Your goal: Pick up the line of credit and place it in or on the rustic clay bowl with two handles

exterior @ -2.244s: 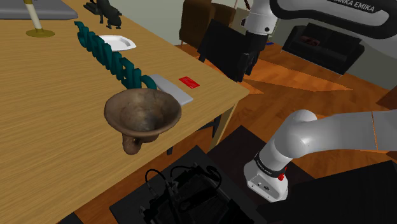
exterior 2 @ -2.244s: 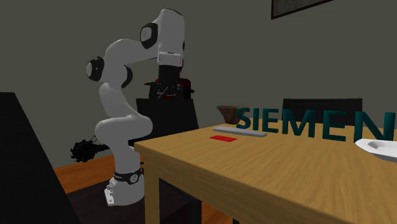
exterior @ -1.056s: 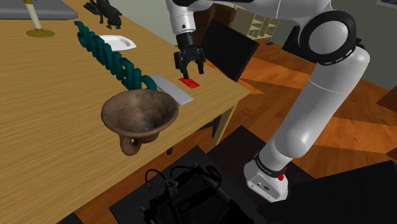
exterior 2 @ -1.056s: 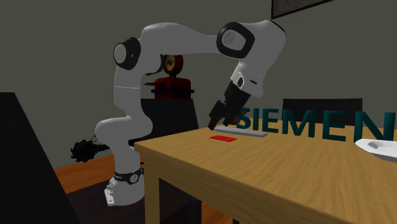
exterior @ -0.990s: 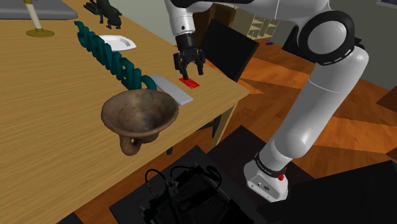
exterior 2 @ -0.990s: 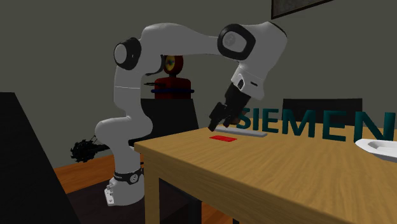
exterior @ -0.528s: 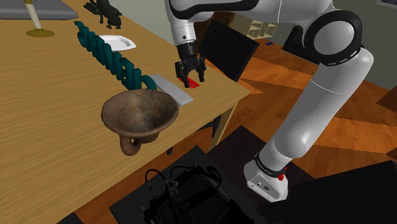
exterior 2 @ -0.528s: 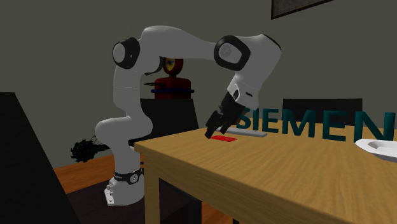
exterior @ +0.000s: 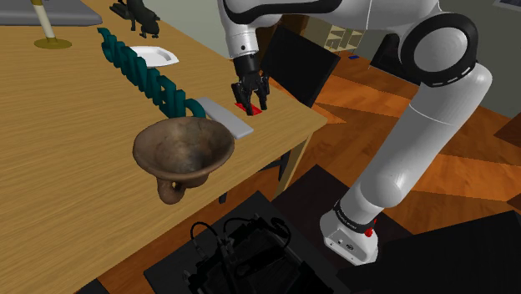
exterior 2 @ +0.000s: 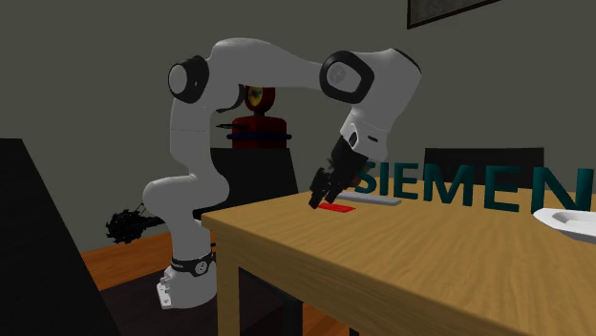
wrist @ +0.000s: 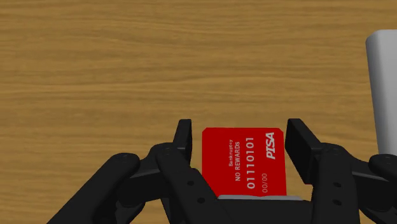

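Observation:
The line of credit is a red card [wrist: 245, 159] printed with white numbers, lying flat on the wooden table [exterior: 67, 125] near its corner. My black gripper [wrist: 240, 137] is down over it, and the fingers are open on either side of the card's two long edges. From the shoulder view, the gripper [exterior: 249, 104] stands upright over the card [exterior: 245, 109], with a sliver of red showing between the fingertips. The brown clay bowl [exterior: 185, 150] sits nearer the camera, at the table's front edge. In the second exterior view, the gripper [exterior 2: 318, 200] meets the card [exterior 2: 338, 207].
A grey flat slab [exterior: 224, 117] lies just beside the card, towards the bowl. Teal block letters [exterior: 142, 71] run along the table behind it, and a white dish [exterior: 154, 56] lies farther back. A black chair [exterior: 300, 63] stands past the table's edge.
The gripper came down onto the card and its fingers, still wide apart, are on either side of the card. The card and bowl have not moved.

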Motion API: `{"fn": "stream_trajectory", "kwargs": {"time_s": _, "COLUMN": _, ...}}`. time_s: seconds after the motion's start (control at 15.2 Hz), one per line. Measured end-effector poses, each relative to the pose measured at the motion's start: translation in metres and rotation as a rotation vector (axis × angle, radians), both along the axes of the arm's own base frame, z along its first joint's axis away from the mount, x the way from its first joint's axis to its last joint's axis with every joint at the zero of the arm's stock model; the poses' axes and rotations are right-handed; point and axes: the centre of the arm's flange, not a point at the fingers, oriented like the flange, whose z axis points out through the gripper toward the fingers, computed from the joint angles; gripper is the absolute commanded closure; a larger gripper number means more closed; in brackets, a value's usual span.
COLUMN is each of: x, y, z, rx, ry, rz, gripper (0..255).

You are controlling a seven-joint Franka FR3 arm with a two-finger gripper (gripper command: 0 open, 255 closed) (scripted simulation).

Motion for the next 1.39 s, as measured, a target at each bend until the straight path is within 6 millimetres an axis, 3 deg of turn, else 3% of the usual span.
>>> {"fn": "stream_trajectory", "kwargs": {"time_s": 0.66, "x": 0.0, "y": 0.002, "z": 0.003, "rx": 0.005, "ry": 0.008, "rz": 0.002, "gripper": 255}}
{"fn": "stream_trajectory", "kwargs": {"time_s": 1.39, "x": -0.002, "y": 0.002, "z": 0.058, "rx": 0.006, "ry": 0.012, "rz": 0.003, "gripper": 255}}
